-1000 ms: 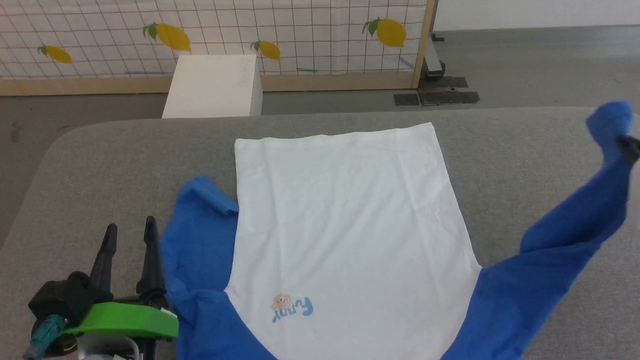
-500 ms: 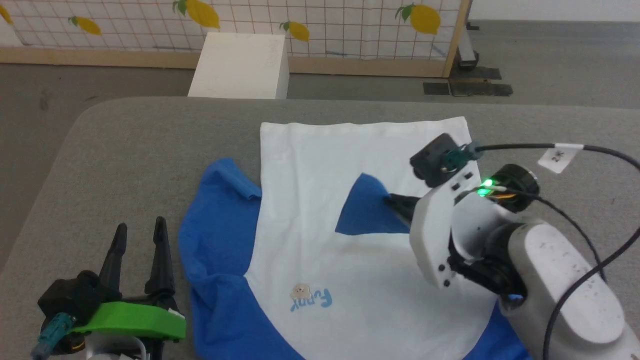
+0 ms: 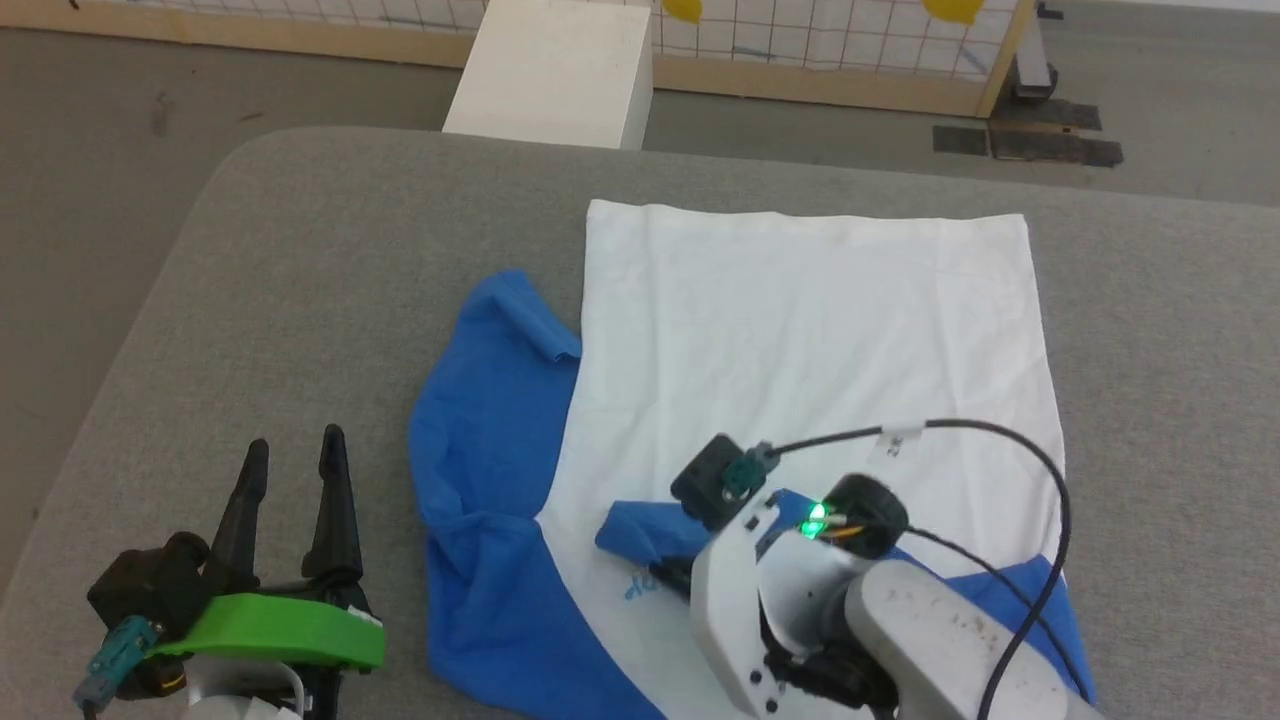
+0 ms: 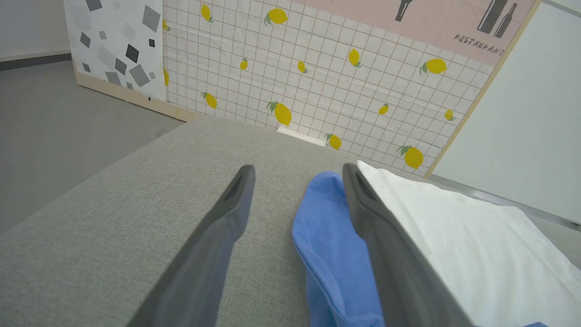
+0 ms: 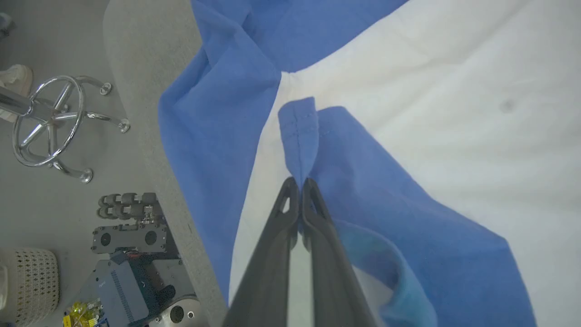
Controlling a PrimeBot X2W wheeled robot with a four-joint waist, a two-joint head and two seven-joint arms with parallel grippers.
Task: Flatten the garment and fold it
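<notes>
1. Head view: the garment is lying flat on the grey table, hem away from the robot. The right hand is reaching down over the chest and holding the blue right sleeve across the white body, probably as the first inward fold. The left hand is waiting low, just beside the crumpled left sleeve.
2. Left wrist view: the left hand's fingers are gaping wide and gripping nothing. The left sleeve is bunching just ahead of them. The hand is likely parked here to take that sleeve next.
3. Right wrist view: the right hand's fingers are pressing together, pinching the cuff at its seam. Gripping the sleeve's end probably gives control over its whole length.
</notes>
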